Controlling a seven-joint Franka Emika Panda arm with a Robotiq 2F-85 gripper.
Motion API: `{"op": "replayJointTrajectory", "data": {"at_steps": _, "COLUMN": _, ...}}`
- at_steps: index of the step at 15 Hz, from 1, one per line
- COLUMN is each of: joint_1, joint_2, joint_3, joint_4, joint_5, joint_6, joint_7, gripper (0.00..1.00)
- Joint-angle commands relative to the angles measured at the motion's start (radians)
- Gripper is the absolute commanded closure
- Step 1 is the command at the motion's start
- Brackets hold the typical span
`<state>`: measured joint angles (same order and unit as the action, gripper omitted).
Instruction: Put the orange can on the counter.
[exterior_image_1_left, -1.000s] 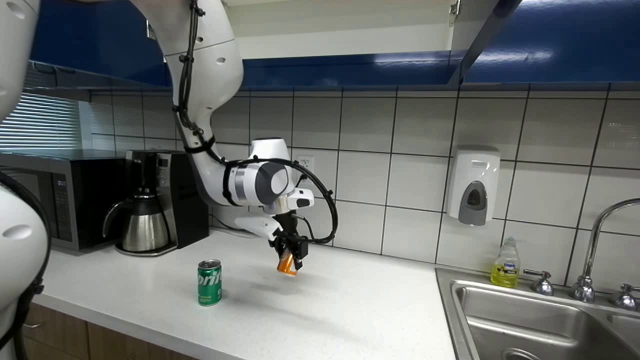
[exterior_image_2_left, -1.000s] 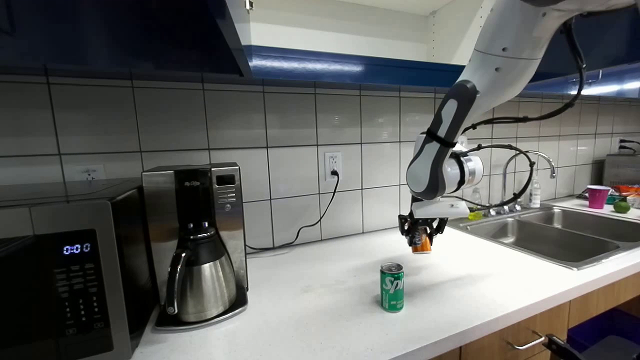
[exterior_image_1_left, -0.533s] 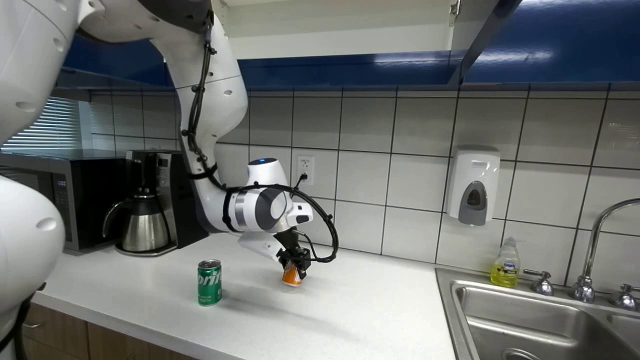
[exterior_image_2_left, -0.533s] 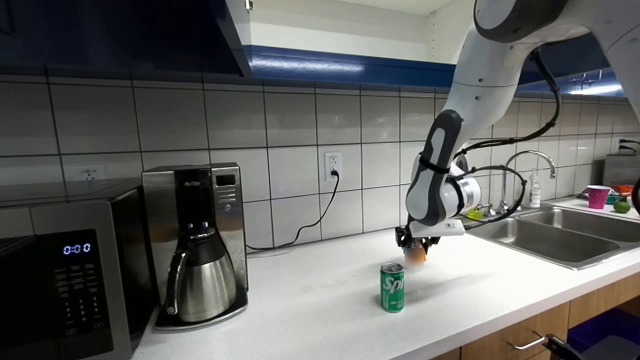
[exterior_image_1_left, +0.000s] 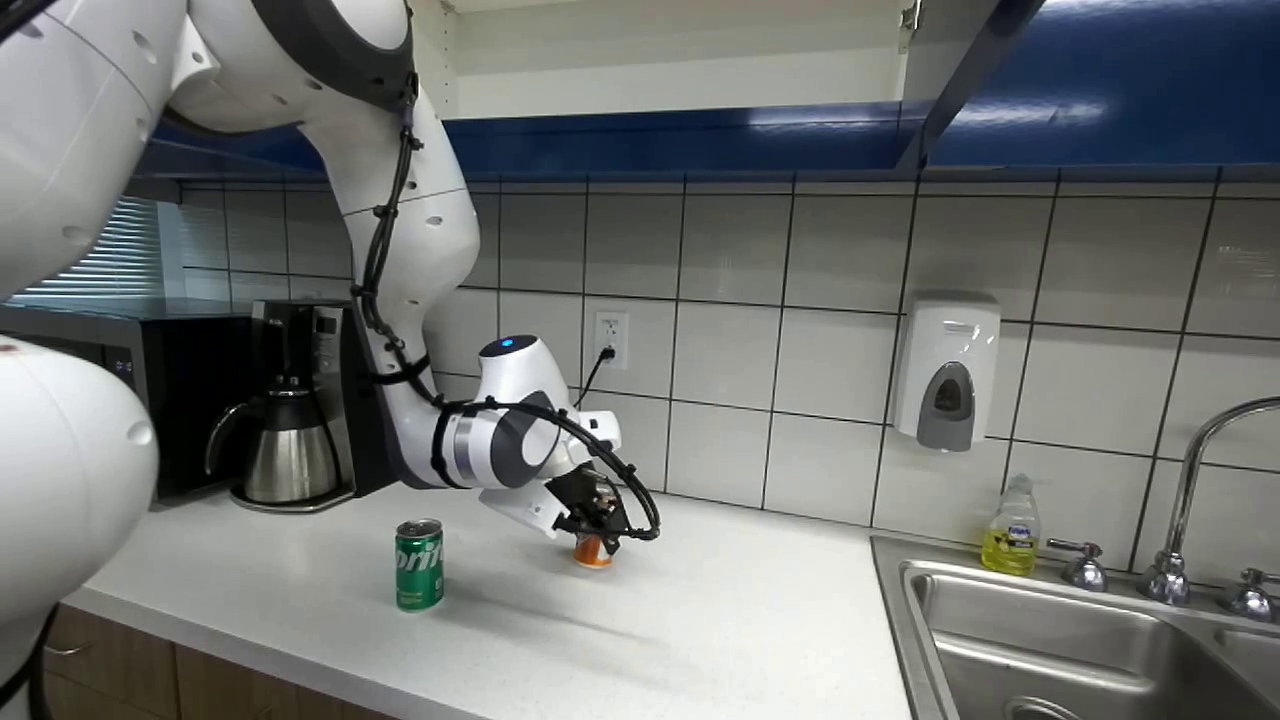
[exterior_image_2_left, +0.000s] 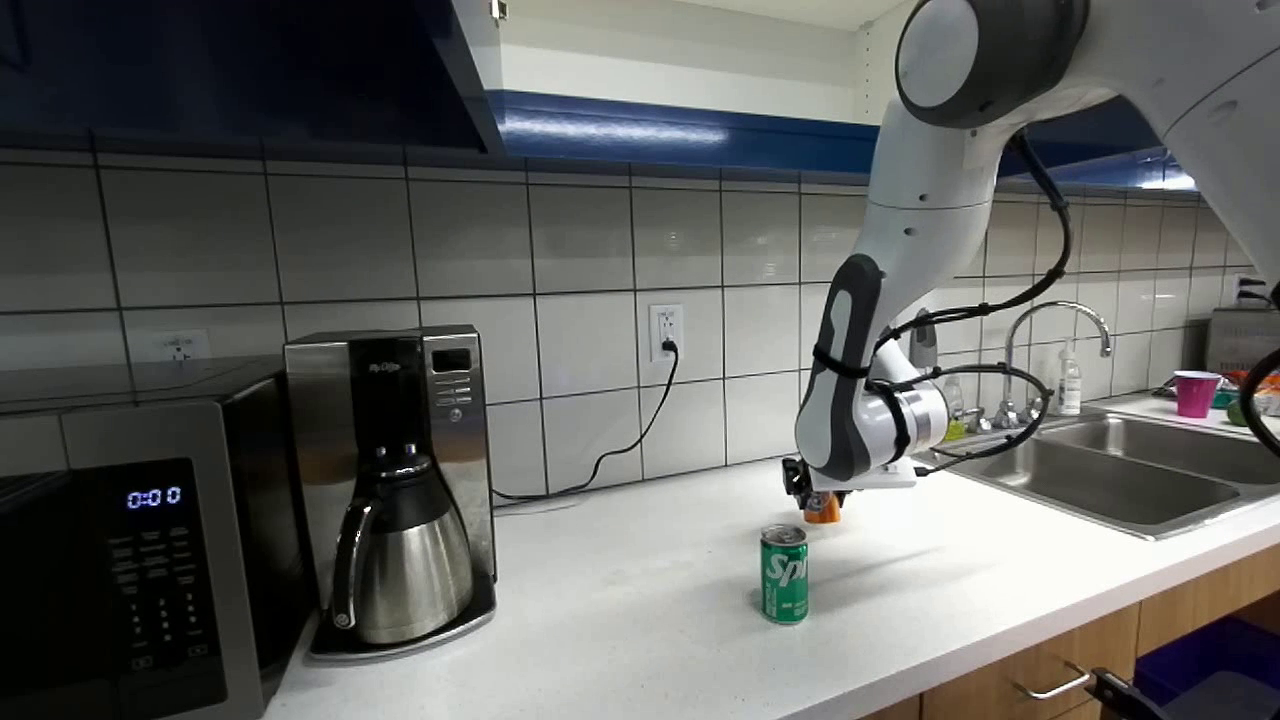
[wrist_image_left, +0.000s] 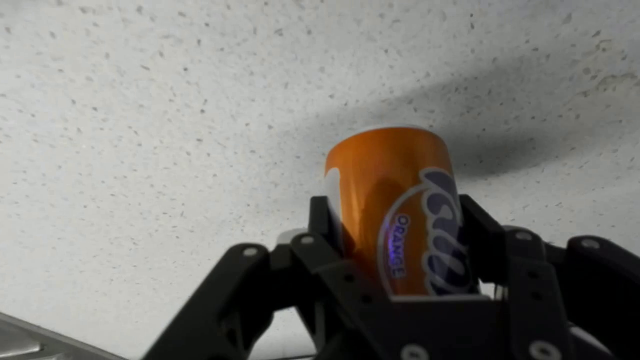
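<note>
The orange can (exterior_image_1_left: 593, 553) is at or just above the pale counter (exterior_image_1_left: 700, 630). I cannot tell whether its base touches. It also shows in an exterior view (exterior_image_2_left: 822, 511), behind the green can, its upper part hidden by the gripper. In the wrist view the can (wrist_image_left: 367, 200) is between the jaws, its base pointing away from me and a shadow beside it on the speckled counter (wrist_image_left: 150, 140). My gripper (wrist_image_left: 392, 200) is shut on the can, a finger pressed on each side. The gripper (exterior_image_1_left: 602, 535) is tilted in an exterior view.
The green can (exterior_image_1_left: 419, 565) stands upright on the counter near the gripper. A coffee maker (exterior_image_2_left: 390, 490) and microwave (exterior_image_2_left: 150, 540) stand at one end. The steel sink (exterior_image_1_left: 890, 600) is at the other, with a soap bottle (exterior_image_1_left: 1012, 530). The tiled wall is behind.
My gripper has come down with the orange can in it, from clearly above the counter to at or near its surface. The can looks more upright now. The green can has not moved.
</note>
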<state>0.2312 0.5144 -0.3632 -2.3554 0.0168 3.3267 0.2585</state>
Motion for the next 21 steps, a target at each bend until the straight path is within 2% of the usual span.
{"op": "replayJointTrajectory", "data": {"at_steps": 1, "joint_1": 0.013, "joint_2": 0.036, "joint_3": 0.008, "joint_4": 0.015, "joint_5": 0.085, "joint_6": 0.051, "joint_7": -0.069, "gripper": 0.62}}
{"op": "replayJointTrajectory", "data": {"at_steps": 7, "joint_1": 0.013, "joint_2": 0.06, "joint_3": 0.026, "joint_4": 0.022, "joint_5": 0.148, "joint_6": 0.068, "joint_7": -0.107, "gripper": 0.62}}
{"op": "replayJointTrajectory", "data": {"at_steps": 8, "joint_1": 0.012, "joint_2": 0.058, "joint_3": 0.029, "joint_4": 0.021, "joint_5": 0.152, "joint_6": 0.067, "joint_7": -0.111, "gripper": 0.56}}
{"op": "replayJointTrajectory", "data": {"at_steps": 9, "joint_1": 0.012, "joint_2": 0.058, "joint_3": 0.03, "joint_4": 0.02, "joint_5": 0.156, "joint_6": 0.067, "joint_7": -0.113, "gripper": 0.12}}
{"op": "replayJointTrajectory", "data": {"at_steps": 10, "joint_1": 0.012, "joint_2": 0.056, "joint_3": 0.03, "joint_4": 0.019, "joint_5": 0.158, "joint_6": 0.064, "joint_7": -0.116, "gripper": 0.11}}
{"op": "replayJointTrajectory", "data": {"at_steps": 12, "joint_1": 0.014, "joint_2": 0.052, "joint_3": 0.03, "joint_4": 0.012, "joint_5": 0.16, "joint_6": 0.064, "joint_7": -0.121, "gripper": 0.01}}
{"op": "replayJointTrajectory", "data": {"at_steps": 17, "joint_1": 0.039, "joint_2": 0.008, "joint_3": 0.003, "joint_4": -0.022, "joint_5": 0.17, "joint_6": 0.039, "joint_7": -0.141, "gripper": 0.0}}
{"op": "replayJointTrajectory", "data": {"at_steps": 21, "joint_1": 0.077, "joint_2": -0.091, "joint_3": -0.044, "joint_4": -0.113, "joint_5": 0.178, "joint_6": 0.01, "joint_7": -0.175, "gripper": 0.0}}
